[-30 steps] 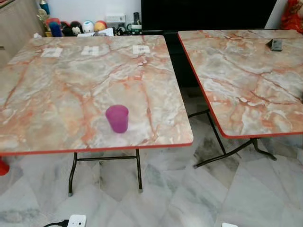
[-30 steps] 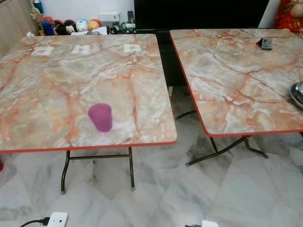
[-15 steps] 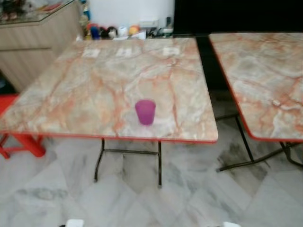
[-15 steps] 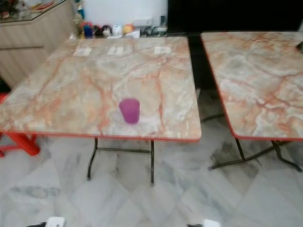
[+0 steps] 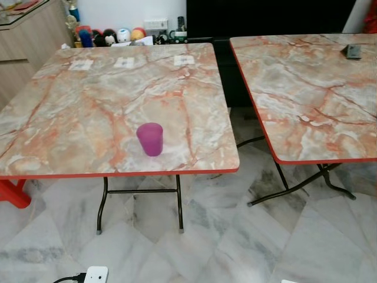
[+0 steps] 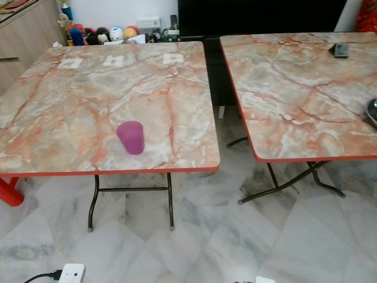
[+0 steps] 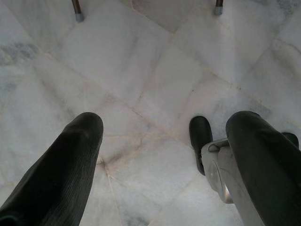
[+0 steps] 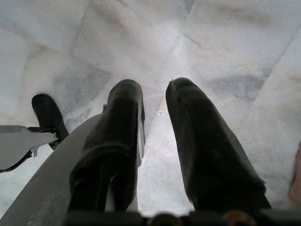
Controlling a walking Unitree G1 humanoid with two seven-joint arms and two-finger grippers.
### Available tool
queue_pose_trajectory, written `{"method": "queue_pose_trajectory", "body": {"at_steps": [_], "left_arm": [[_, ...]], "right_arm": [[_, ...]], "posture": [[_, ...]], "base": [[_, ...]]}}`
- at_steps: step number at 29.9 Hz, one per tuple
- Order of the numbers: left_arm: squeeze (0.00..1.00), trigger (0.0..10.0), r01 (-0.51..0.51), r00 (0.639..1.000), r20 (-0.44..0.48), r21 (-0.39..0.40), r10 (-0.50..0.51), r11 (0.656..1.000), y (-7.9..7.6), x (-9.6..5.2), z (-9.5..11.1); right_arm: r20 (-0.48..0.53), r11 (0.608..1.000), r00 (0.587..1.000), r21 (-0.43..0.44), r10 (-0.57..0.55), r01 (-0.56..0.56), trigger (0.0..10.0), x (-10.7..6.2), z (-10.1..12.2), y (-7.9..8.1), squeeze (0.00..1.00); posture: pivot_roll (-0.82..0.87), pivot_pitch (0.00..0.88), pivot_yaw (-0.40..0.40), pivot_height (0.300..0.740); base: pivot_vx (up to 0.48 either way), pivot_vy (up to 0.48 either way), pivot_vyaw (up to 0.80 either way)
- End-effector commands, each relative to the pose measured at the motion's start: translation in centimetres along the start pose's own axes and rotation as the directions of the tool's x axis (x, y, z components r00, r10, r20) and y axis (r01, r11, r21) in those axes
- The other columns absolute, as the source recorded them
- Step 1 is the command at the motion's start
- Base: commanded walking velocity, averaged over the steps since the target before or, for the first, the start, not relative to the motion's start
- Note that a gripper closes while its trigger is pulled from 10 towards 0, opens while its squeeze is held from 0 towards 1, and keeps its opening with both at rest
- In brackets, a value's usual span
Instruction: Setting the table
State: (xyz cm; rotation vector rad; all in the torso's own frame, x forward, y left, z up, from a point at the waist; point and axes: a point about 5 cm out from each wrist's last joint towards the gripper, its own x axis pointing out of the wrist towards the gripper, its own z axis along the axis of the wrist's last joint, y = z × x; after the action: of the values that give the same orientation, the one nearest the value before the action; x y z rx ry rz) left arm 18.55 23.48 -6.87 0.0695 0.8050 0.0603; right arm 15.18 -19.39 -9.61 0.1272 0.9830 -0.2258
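Purple cup stands upright lower centre on the near table, you're hanging left gripper spread, right gripper nearly closed on nothing

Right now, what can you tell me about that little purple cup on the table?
The purple cup is a small, plain tumbler of what looks like translucent plastic, slightly narrower at the base, without a handle. It stands upright with its mouth up, alone on the left marble-patterned table, near the red-trimmed front edge. Nothing touches it but the tabletop. Whether it holds anything cannot be told.
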Motion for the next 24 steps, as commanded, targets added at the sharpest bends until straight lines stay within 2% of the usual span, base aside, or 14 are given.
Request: {"method": "queue_pose_trajectory", "body": {"at_steps": [1,6,10,24], "left_arm": [[0.0,10.0,-0.014,1.0,-0.028,-0.023,0.013,1.0,0.38,-0.29,-0.85],[0.0,10.0,-0.013,1.0,-0.027,-0.019,0.012,1.0,0.38,-0.28,-0.83],[0.0,10.0,-0.013,1.0,-0.027,-0.017,0.012,1.0,0.37,-0.28,-0.83],[0.0,10.0,-0.015,1.0,-0.021,-0.013,0.015,1.0,0.4,-0.3,-0.8]], "right_arm": [[-0.022,1.0,1.0,0.005,-0.001,0.001,10.0,-0.11,-0.64,0.03,0.0],[-0.022,1.0,1.0,0.004,-0.002,0.002,10.0,-0.1,-0.61,0.06,0.0],[-0.023,1.0,1.0,0.004,-0.002,0.002,10.0,-0.1,-0.61,0.04,0.0],[-0.023,1.0,1.0,0.002,0.004,-0.004,10.0,-0.06,-0.5,0.28,0.0]], "posture": [[0.01,0.105,0.032,0.74],[0.01,0.104,0.033,0.74],[0.01,0.102,0.033,0.74],[0.01,0.089,0.034,0.74]], "base": [[0.0,0.322,0.0],[0.0,0.375,0.0],[0.0,0.254,-0.76],[0.0,0.0,-0.77]]}}
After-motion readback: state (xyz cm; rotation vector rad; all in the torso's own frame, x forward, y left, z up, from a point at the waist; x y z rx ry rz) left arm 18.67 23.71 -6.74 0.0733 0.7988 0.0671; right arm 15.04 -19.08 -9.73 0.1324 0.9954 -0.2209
